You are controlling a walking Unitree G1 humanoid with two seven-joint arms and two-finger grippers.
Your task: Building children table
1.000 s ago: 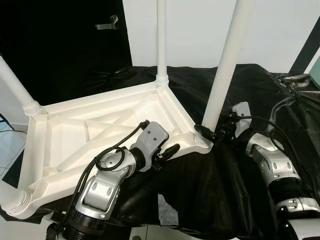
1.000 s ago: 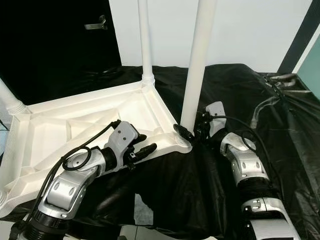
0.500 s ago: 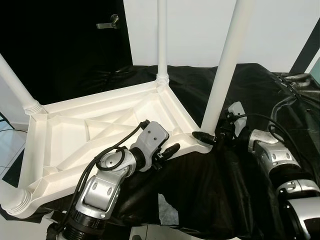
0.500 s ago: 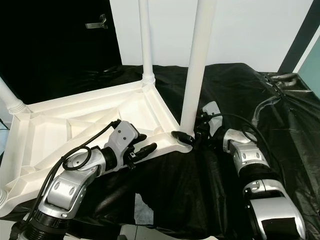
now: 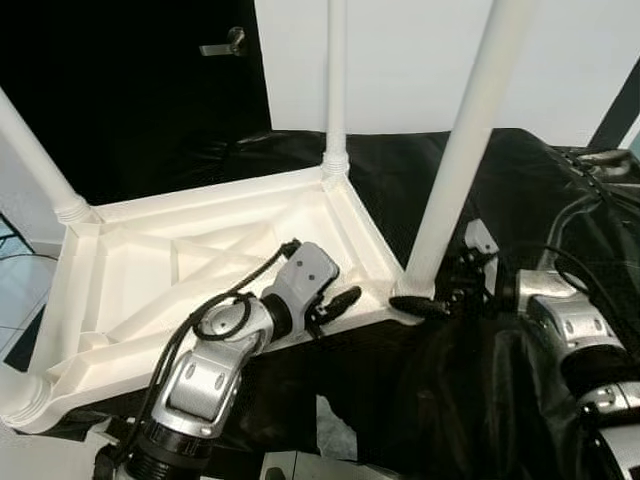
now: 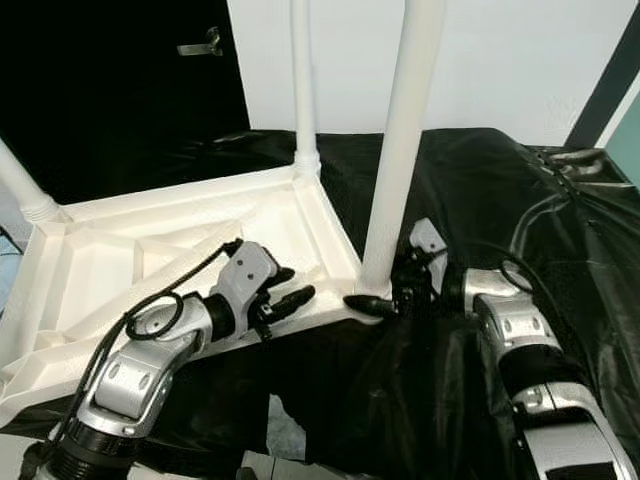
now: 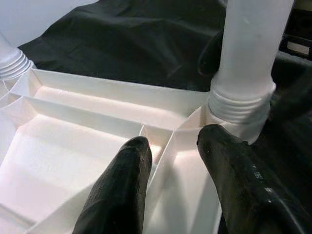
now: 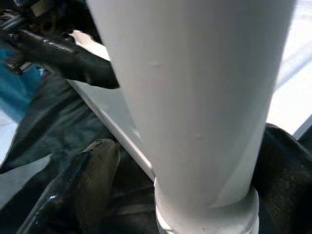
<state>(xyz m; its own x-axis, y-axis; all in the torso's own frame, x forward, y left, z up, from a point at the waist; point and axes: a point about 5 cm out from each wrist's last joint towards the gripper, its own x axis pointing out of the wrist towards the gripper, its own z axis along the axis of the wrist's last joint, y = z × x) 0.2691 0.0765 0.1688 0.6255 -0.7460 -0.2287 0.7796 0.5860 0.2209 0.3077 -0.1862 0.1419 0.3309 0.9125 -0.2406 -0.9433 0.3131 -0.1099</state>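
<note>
Your left gripper (image 5: pixel 335 303) straddles a rib on the upturned tabletop (image 5: pixel 150 275) lying on the black-covered bench (image 5: pixel 560 200), fingers parted, likely bracing it, while your right gripper (image 6: pixel 385 300) brackets the near-corner leg (image 5: pixel 460 160) base, apparently unclamped.

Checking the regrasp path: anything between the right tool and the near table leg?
Nothing visible. The right tool sits at the base of the near leg, fingers either side of it by the wrist view. The left tool straddles a rib of the upturned tabletop nearby, clear of that gap.
</note>
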